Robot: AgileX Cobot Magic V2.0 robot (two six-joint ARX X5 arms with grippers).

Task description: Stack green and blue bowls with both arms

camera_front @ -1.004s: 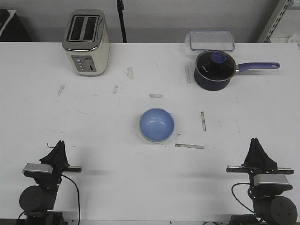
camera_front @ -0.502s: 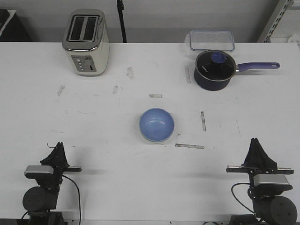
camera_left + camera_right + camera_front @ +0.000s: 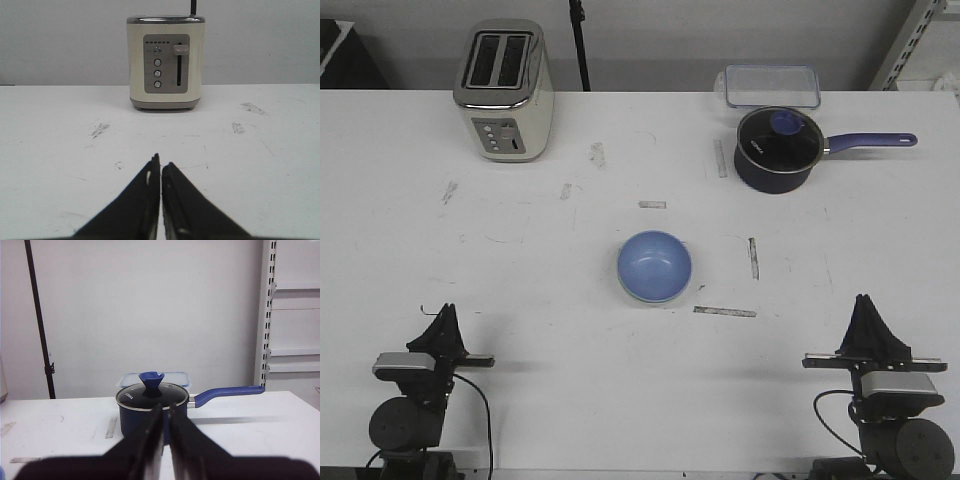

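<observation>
The blue bowl [image 3: 654, 265] is sitting near the middle of the worktop [image 3: 520, 260], and a thin pale green rim is showing along its near edge — so the green bowl [image 3: 642, 298] appears to be lying under it, the two already nested. Judging from that, the stacking looks done or nearly so.

Both bowls are looking small, smooth and stiff, probably light plastic or glazed ware; the surface is likely slippery, so a pinch over the rim, one finger inside and one outside, would be the safest hold. Lifting the top one alone could drag the lower one with it if they are fitting tightly.

The left claw [image 3: 160, 165] is resting low at the near left corner with its fingers pressed together and nothing between them. The right claw [image 3: 165, 412] is sitting at the near right corner, also closed and empty. Each is well apart from the bowls.

Open room is lying all round the stack. The toaster [image 3: 505, 90] is standing far back on the left, the saucepan [image 3: 778, 148] with its long handle far back on the right, and a clear box [image 3: 772, 85] just behind it — none near the bowls. A few tape strips [image 3: 724, 311] are lying flat beside the stack and should not be hindering a reach.
</observation>
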